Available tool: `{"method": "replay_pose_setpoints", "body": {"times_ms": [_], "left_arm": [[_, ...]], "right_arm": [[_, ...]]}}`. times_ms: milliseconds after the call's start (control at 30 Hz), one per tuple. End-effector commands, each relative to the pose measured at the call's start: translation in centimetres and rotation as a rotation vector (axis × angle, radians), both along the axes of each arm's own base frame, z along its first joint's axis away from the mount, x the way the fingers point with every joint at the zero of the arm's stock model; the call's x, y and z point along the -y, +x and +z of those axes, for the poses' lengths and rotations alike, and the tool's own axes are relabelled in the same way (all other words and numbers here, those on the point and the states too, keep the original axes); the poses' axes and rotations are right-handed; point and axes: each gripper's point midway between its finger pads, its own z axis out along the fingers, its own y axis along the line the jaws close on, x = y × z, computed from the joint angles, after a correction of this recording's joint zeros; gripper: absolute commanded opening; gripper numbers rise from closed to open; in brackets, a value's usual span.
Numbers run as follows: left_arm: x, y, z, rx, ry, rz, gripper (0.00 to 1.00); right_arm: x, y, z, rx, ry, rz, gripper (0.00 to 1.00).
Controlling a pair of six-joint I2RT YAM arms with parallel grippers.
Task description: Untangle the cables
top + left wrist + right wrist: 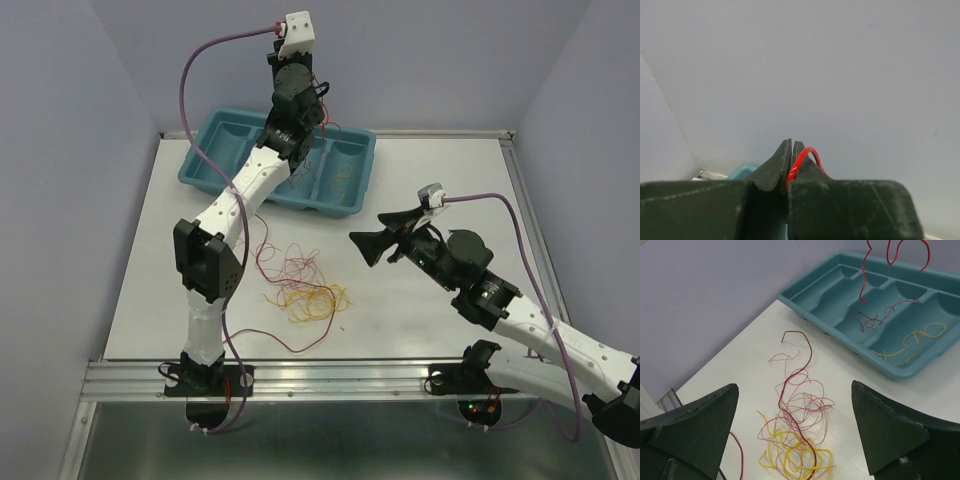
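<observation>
Cables (305, 285) lie mostly knotted on the table (430, 200), with a few in the tray (810, 287). High above, the left gripper (791, 150) is pinched tight on one red wire (807, 152), which dangles over the tray. The right gripper (794, 390) gapes wide and empty. Let go carelessly, the curl may hook those below; which compartment lies beneath is unclear.

Both arms (235, 205) are the same deal: white shells, chunky black joints, purple cable (232, 38) off each wrist, black wedge-shaped right claw (362, 248).
</observation>
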Motion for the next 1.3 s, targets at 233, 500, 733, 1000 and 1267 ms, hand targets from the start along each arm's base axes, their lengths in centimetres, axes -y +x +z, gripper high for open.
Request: {"method": "replay_pose_setpoints", "body": {"times_ms": [233, 500, 733, 1000, 1267], "left_arm": [[-1.5, 1.2, -6.2, -0.076, -0.087, 0.102, 0.00], [-2.5, 1.9, -14.2, -0.245, -0.161, 0.063, 0.00], [-3.3, 1.3, -13.5, -0.239, -0.140, 0.070, 0.00], [-1.8, 0.9, -19.2, -0.411, -0.035, -0.020, 0.00], [-0.9, 0.9, -26.1, -0.639, 0.154, -0.060, 0.00]], "right_arm": [[0.1, -0.5, 0.4, 0.017, 0.031, 0.011, 0.99], [0.1, -0.5, 0.3, 0.017, 0.029, 0.009, 0.99], [0.0, -0.3, 0.0, 0.010, 0.021, 0.008, 0.99], [0.1, -0.4, 0.2, 0.013, 0.027, 0.003, 0.99], [0.1, -0.4, 0.2, 0.012, 0.028, 0.005, 0.98]]}}
